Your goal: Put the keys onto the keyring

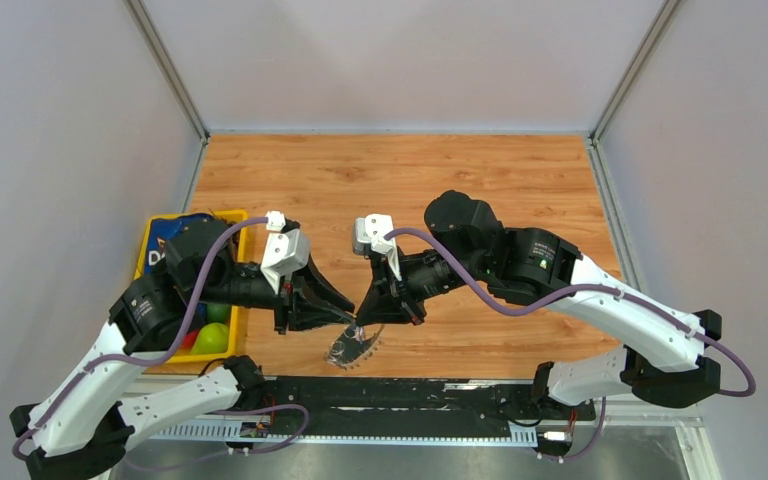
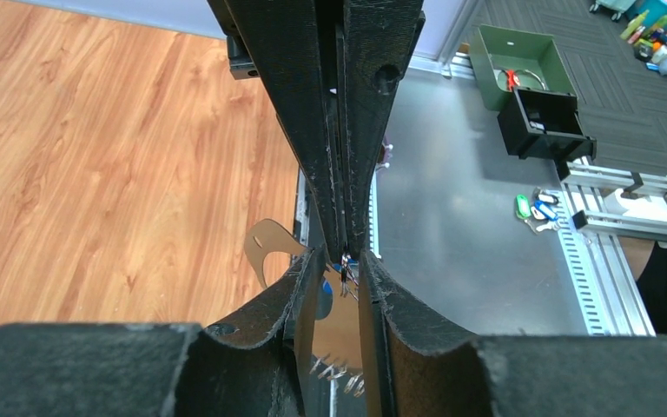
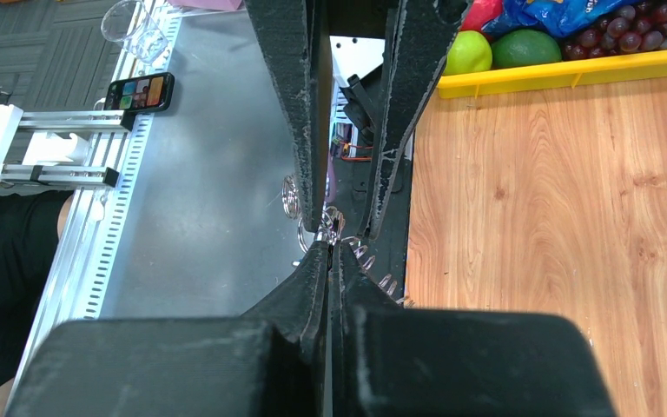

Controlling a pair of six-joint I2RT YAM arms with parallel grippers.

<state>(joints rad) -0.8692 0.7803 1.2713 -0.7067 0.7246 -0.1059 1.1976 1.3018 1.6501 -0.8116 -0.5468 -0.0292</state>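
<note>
The keyring [image 1: 355, 347] is a flat plate with small silver rings along its edge. It hangs at the table's near edge, just below both grippers. My left gripper [image 1: 348, 312] has its jaws a little apart with the plate hanging beyond them. My right gripper [image 1: 368, 316] is shut, and its tips [image 2: 345, 248] reach in between the left fingers. A small silver piece with a blue bit, the key [image 2: 346, 274], hangs at those tips. In the right wrist view, the right gripper [image 3: 331, 245] pinches small silver loops [image 3: 326, 221] beside the plate.
A yellow bin [image 1: 240, 216] holding green fruit [image 1: 210, 338] stands under the left arm. A black rail [image 1: 410, 395] runs along the near edge. Beyond the edge are a phone [image 3: 139, 89], a green box [image 2: 521, 56] and a black box [image 2: 543, 122].
</note>
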